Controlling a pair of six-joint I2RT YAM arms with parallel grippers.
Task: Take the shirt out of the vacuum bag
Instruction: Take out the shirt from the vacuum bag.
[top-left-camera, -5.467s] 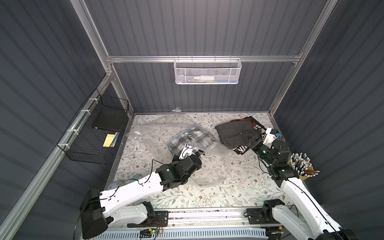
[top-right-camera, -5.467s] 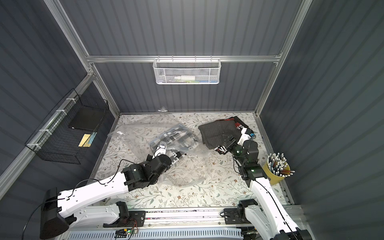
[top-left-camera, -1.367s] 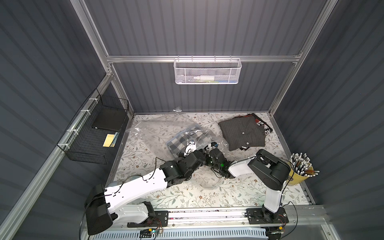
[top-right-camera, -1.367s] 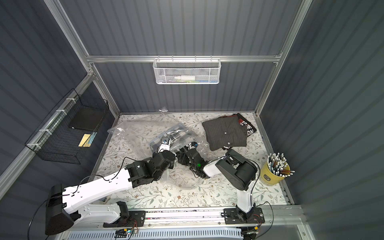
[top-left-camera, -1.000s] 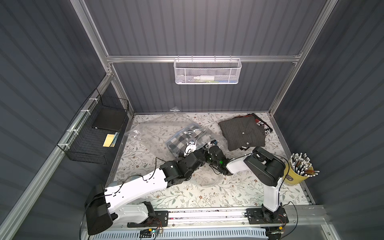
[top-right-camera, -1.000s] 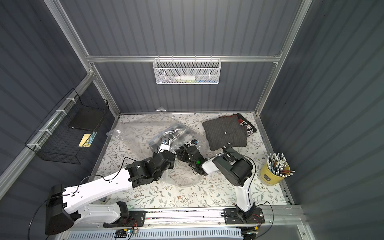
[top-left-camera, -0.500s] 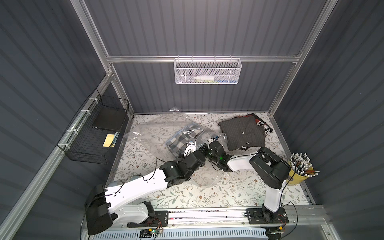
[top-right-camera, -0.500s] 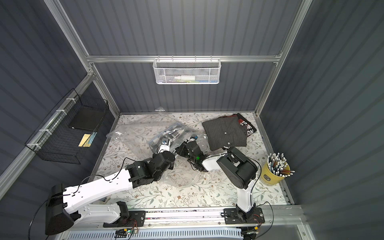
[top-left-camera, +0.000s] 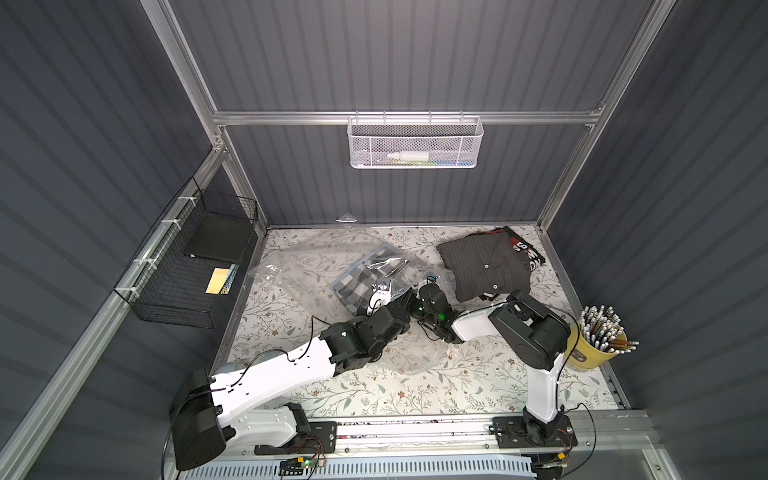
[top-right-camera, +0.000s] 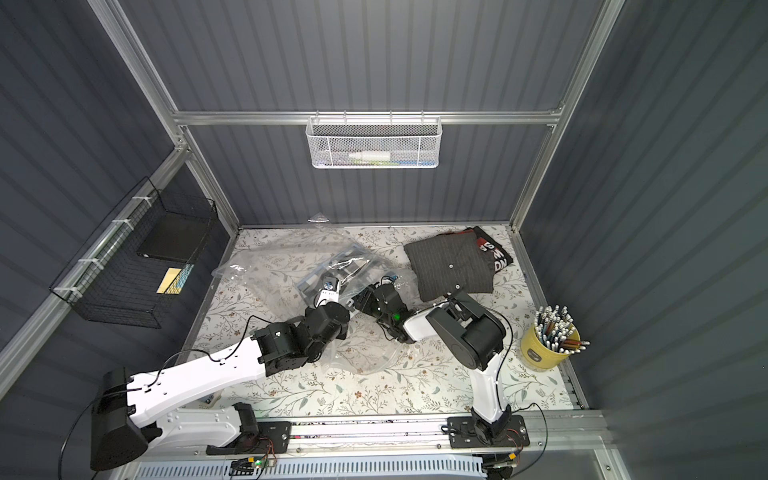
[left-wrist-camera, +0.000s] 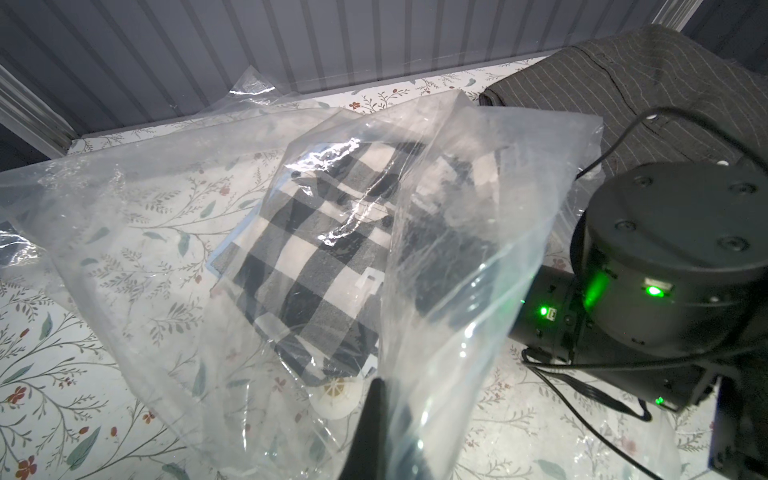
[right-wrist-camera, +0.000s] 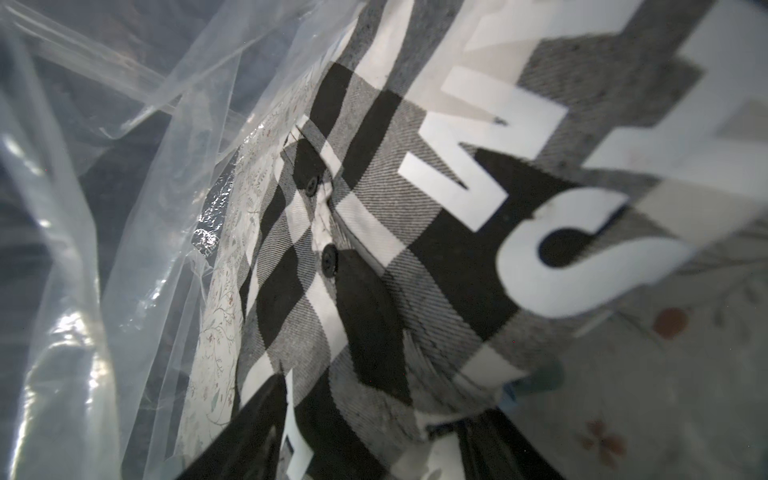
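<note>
We log the left gripper (left-wrist-camera: 376, 392) clenched on film of the vacuum bag (left-wrist-camera: 145, 232), the checked shirt (left-wrist-camera: 307, 266) inside it mid-table, and the right gripper (top-left-camera: 409, 300) inside the bag's mouth, grip unreadable; its jaws may snag plastic with cloth, dragging both.

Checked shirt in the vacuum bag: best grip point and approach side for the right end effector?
Probably the folded edge of the checked shirt nearest the open mouth, coming in low through it from the right arm's side: the left end effector holds the vacuum bag film up there, and the shirt lies flat.
</note>
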